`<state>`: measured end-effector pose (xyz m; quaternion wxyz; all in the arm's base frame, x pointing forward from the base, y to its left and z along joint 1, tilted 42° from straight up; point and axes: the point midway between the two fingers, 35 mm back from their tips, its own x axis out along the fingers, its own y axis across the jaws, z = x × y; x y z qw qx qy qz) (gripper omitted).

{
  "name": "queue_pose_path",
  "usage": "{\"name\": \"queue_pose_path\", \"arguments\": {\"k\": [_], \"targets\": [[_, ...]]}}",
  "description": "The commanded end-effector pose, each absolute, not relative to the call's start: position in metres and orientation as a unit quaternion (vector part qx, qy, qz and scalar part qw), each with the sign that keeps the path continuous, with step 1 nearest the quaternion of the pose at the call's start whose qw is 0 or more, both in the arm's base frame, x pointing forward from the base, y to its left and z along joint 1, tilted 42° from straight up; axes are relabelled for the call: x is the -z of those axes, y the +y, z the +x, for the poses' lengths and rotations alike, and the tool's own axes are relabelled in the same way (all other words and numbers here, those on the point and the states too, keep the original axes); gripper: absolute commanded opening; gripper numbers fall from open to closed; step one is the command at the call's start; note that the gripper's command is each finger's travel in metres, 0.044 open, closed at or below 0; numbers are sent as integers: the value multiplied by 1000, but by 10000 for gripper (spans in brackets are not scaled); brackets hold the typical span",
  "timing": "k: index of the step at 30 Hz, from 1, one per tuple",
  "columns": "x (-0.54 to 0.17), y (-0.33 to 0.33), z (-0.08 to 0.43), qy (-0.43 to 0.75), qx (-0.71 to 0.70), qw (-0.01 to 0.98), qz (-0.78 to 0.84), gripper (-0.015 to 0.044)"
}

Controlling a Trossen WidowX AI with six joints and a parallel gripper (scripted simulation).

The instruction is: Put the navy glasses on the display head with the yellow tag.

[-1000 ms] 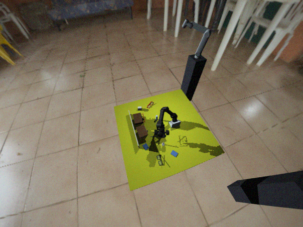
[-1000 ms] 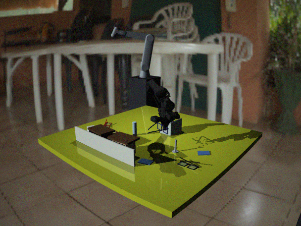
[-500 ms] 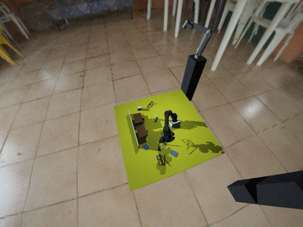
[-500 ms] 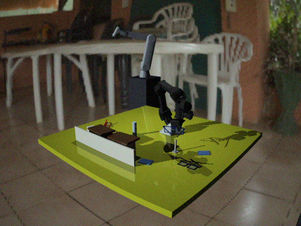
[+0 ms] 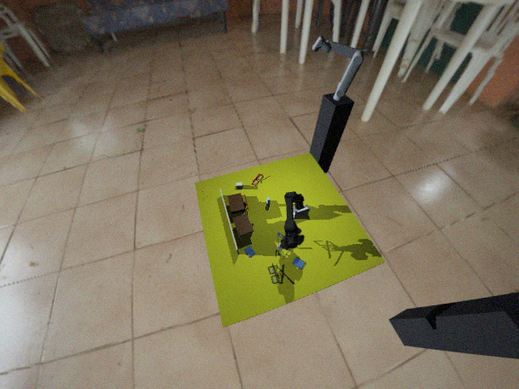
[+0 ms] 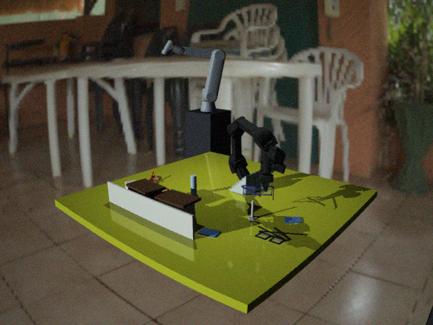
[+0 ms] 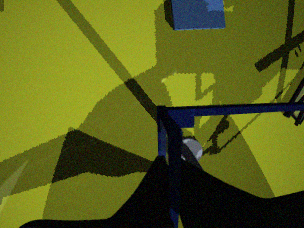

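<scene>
Partner: From the left corner in the exterior view, what comes first?

Me: The far display head (image 5: 236,202) (image 6: 145,186), then the near display head (image 5: 242,225) (image 6: 178,198), both beside the white board (image 5: 229,221) (image 6: 149,209) along the near-left edge of the worktop (image 5: 239,304) (image 6: 228,278). I can't make out the yellow tag on either.

Partner: And farther right?

Me: My claw (image 5: 285,247) (image 6: 265,189) (image 7: 166,162), toward the right corner and raised, grasping the navy glasses (image 5: 282,236) (image 6: 246,189) (image 7: 230,109). They hang at its tips, spread roughly level and sideways in that view; which way the temples point, I can't settle.

Partner: So the next move?

Me: Leftward, I judge, well across to the tagged head. I'd line the frame up square to its face first, lest a temple knock the other.
</scene>
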<state>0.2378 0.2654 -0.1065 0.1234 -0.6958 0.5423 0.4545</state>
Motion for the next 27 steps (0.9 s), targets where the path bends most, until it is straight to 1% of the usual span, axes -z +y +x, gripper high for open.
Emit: {"name": "queue_pose_path", "arguments": {"k": [1,11,27], "targets": [[121,254,237,543,-457,115,-695,0],[148,229,236,543,-457,115,-695,0],[150,231,227,543,-457,115,-695,0]]}}
